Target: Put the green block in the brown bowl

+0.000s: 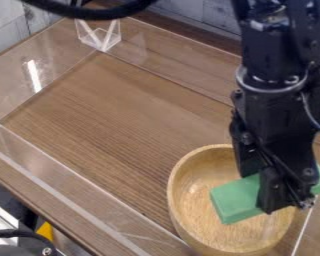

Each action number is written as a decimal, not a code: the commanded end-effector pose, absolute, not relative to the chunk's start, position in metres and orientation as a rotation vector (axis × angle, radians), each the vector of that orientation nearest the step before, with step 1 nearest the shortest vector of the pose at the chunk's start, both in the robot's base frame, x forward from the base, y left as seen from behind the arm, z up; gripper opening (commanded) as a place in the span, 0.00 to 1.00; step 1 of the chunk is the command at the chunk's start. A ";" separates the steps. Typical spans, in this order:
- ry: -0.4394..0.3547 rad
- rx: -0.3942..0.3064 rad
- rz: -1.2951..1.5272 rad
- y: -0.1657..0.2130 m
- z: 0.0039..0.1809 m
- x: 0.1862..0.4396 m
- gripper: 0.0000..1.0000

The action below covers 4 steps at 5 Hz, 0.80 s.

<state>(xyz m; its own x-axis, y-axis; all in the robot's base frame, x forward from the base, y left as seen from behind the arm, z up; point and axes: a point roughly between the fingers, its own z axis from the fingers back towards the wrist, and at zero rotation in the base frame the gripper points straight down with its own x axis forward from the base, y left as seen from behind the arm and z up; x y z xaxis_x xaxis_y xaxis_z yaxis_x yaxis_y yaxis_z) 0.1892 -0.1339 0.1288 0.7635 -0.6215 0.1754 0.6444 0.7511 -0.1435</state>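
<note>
1. The brown bowl [198,217] sits at the lower right of the view on the wood-grained tabletop [116,115], its round rim and much of its pale wooden inside showing.
2. The green block [235,201] appears over the bowl's inside, one end in full view and lying across the middle of the opening as the camera sees it.
3. The block's middle is hidden behind the claw [272,190]; another bit of green shows on the claw's right side, reaching toward the right edge of the view.
4. The claw, black with bolts and joints, comes down from the upper right and is closed around the block, its tips overlapping the block's middle.
5. Whether the block touches the bowl's floor or hangs above it, I cannot tell from this angle.
6. A thick black cable [89,9] curves across the top left of the view and runs to the arm.
7. A small clear plastic stand [100,34] is on the far side of the tabletop, well apart from the bowl.
8. Along the tabletop's near left side runs a clear, shiny strip [72,190].
9. At the lower left corner, below the tabletop's edge, are dark cables [19,235] and a small yellow piece [44,230].
</note>
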 end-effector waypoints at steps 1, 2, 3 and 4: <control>-0.151 -0.211 -0.687 -0.132 0.139 0.192 0.00; -0.145 -0.215 -0.683 -0.131 0.139 0.191 0.00; -0.139 -0.218 -0.680 -0.130 0.140 0.191 0.00; -0.133 -0.221 -0.676 -0.129 0.141 0.190 0.00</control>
